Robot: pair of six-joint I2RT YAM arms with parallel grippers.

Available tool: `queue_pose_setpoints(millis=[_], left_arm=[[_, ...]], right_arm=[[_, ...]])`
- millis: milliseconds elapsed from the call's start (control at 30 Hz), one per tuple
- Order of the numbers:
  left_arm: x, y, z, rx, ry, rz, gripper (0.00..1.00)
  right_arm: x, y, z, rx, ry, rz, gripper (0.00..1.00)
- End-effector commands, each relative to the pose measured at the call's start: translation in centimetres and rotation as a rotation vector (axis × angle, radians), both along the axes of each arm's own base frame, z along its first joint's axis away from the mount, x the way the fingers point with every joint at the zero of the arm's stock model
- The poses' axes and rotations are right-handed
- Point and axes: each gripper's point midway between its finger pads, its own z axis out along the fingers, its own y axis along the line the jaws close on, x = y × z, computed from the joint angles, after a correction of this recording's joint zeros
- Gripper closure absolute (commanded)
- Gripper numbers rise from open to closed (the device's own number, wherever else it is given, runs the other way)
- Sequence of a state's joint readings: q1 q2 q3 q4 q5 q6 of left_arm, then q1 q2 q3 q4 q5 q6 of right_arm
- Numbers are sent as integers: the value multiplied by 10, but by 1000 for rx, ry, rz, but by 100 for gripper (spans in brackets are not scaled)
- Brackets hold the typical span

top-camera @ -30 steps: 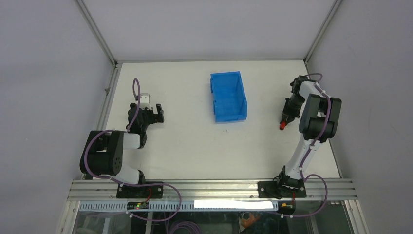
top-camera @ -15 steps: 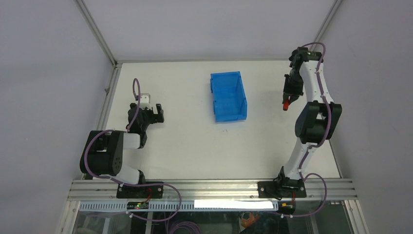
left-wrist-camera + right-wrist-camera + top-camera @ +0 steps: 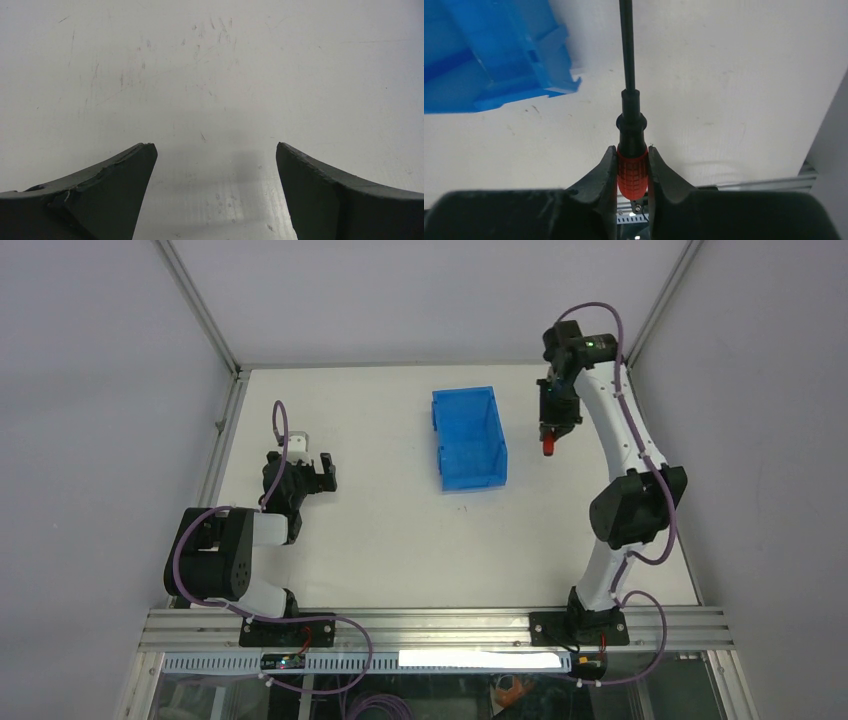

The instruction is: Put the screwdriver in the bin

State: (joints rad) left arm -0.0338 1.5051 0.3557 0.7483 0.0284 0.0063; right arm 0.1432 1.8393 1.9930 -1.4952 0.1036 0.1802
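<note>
- Two fingers (image 3: 605,172) of your right claw (image 3: 632,159) are clenching the red handle of the screwdriver (image 3: 631,120), one pad on each side, with no slack showing between them.
- Its thin black shaft is running straight out past the fingertips and off the top of the wrist view, so you are not seeing the tip.
- From overhead, the screwdriver is hanging in that claw to the right of the bin (image 3: 498,445), near its far right corner, apart from it and not over the opening.
- You are, by my reading, working the carry step: the tool is up off the table (image 3: 380,540) and not yet in the bin.
- Next you are needing a sideways move to the left until the handle is sitting above the blue walls, then a lowering and a release. The shaft is sticking well out of the grip, so be watching that it is clearing the rim.
- Your left claw (image 3: 215,150) is sitting spread wide over bare table, well apart from the bin, gripping nothing.
- No brand, label or writing is showing legibly anywhere; the handle is carrying only a moulded grid texture.
</note>
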Motion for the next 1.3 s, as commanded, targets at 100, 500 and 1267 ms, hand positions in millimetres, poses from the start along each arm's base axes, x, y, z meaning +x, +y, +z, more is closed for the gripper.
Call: queue_pose_setpoints(millis=[100,500,1267], left_arm=[[14,-8,23,-23,-86,-21,1],[14,-8,23,-23,-87,-21,1],[14,-8,23,-23,-86,-22,1]], right_arm=[[49,111,3,95,-213,189,100],[86,171,-98,14,-178,343,100],[71,183,-74,11,-289,308,60]])
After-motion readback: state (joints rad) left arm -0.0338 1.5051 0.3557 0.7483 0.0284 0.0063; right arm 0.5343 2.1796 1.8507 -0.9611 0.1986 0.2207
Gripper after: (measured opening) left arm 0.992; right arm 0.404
